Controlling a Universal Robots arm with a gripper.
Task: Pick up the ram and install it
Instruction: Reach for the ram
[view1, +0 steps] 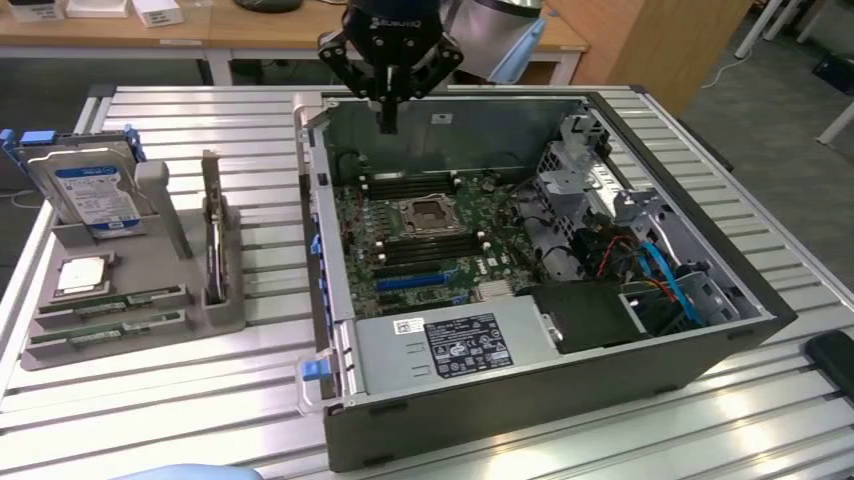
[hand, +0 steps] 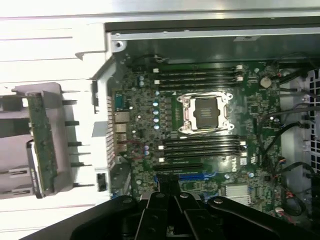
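Clenched and empty, the hand (view1: 387, 115) hangs over the open computer (view1: 534, 400), the ram (view1: 118, 300) slotted in its tray (view1: 220, 315) for easy picking.

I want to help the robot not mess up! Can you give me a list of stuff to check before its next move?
1. Gripper empty: ok, it holds nothing.
2. Gripper open for grabbing: not ok, it is shut.
3. Ram ready: ok, one ram stick and the other ram stick lie in the gray holder.
4. Gripper by the ram: not ok, it hangs over the computer case, apart from the holder.
5. Memory slots free: ok, they look empty in the wrist view.
6. Slot latches open: cannot tell.
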